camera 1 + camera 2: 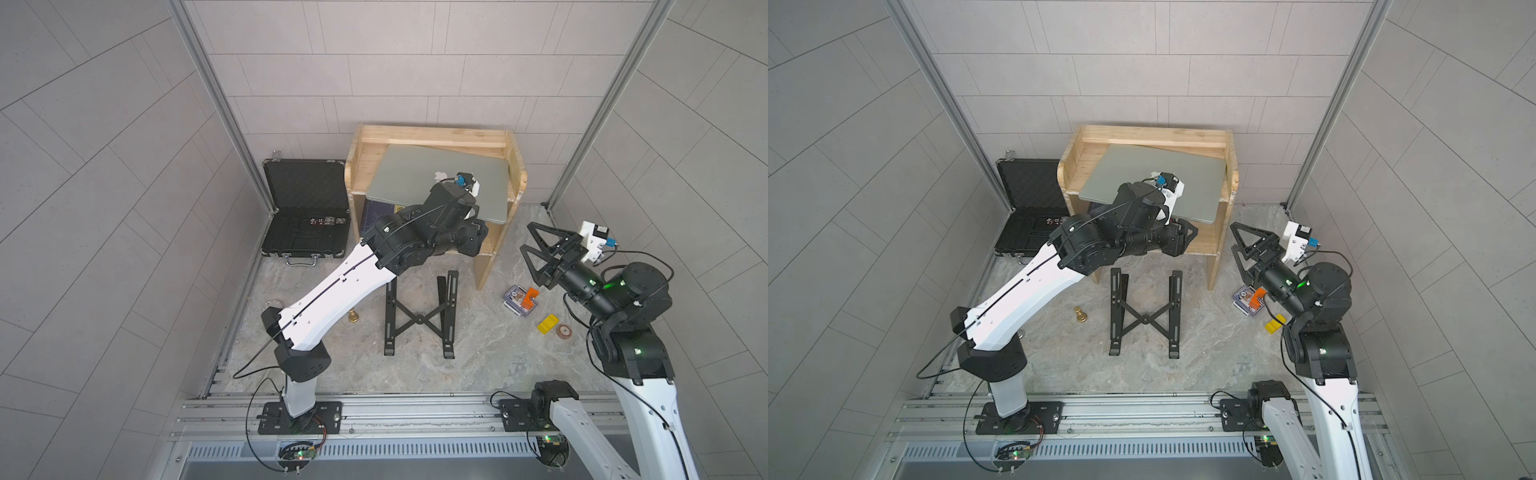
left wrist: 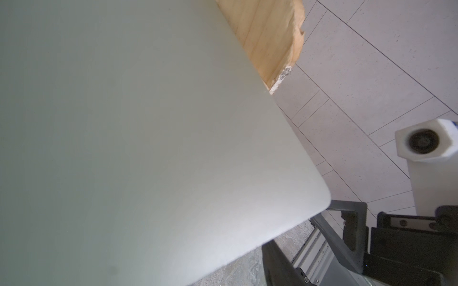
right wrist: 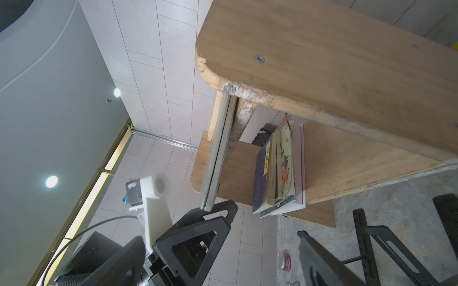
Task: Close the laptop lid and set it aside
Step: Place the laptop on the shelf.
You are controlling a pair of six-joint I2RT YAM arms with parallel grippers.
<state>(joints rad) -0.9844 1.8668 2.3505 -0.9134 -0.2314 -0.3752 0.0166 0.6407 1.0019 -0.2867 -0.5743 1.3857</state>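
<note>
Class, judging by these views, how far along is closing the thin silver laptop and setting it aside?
Done: the thin silver laptop is closed and lies on the light wooden shelf, overhanging its front. In hand: the left gripper is part open at its front edge. Left: move that gripper clear. The right gripper hangs open, apart.

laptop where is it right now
In both top views the laptop lies closed on the wooden shelf by the back wall, left gripper at its near edge.

The silver-grey aluminium laptop (image 1: 440, 174) lies atop the pale wooden shelf unit (image 1: 432, 136), its front edge by the part-open left gripper (image 3: 210, 210). Left of that gripper is the black foam-lined briefcase (image 1: 305, 187). To its right is the right gripper (image 1: 526, 237), and nearer the arm bases the black folding metal stand (image 1: 419, 320).
</note>
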